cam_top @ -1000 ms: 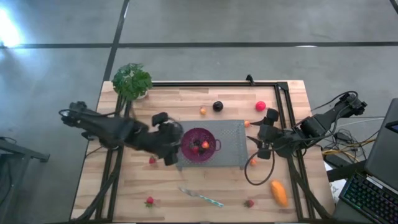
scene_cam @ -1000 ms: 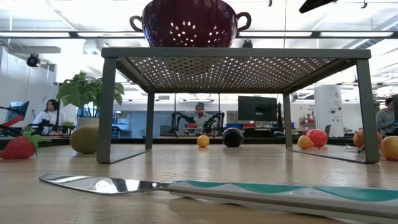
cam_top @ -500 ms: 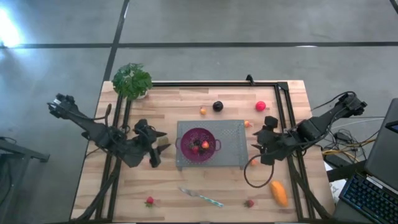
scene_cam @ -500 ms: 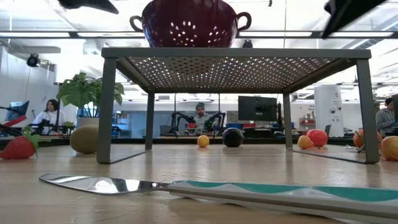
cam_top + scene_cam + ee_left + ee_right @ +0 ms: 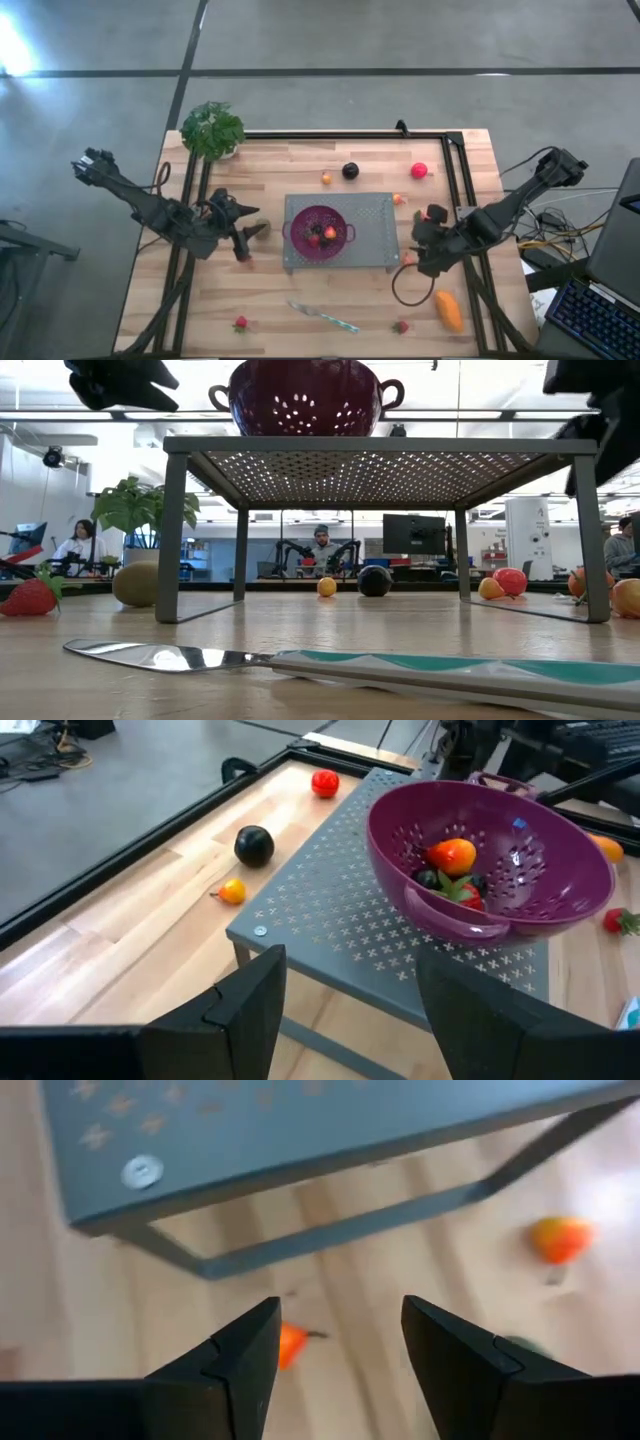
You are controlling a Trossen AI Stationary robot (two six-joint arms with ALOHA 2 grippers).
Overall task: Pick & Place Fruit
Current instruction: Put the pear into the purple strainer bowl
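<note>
A purple colander with strawberries and an orange-red piece inside stands on a grey perforated rack. My left gripper hangs open left of the rack, above the table, close to an olive kiwi lying there. In its wrist view the left gripper faces the colander. My right gripper is open at the rack's right end, pointing steeply down over a tiny orange piece. On the table lie a dark plum, a red ball and an oblong orange fruit.
A silver knife lies near the front edge, between two strawberries. A leafy plant stands at the far left corner. Two more tiny orange pieces lie near the rack. A black frame borders the table.
My left gripper has drawn back from beside the colander toward the table's left edge, sinking and rolling as it went. My right gripper has come down toward the tiny orange piece by the rack's right end, tipping more steeply downward. No fruit has moved.
</note>
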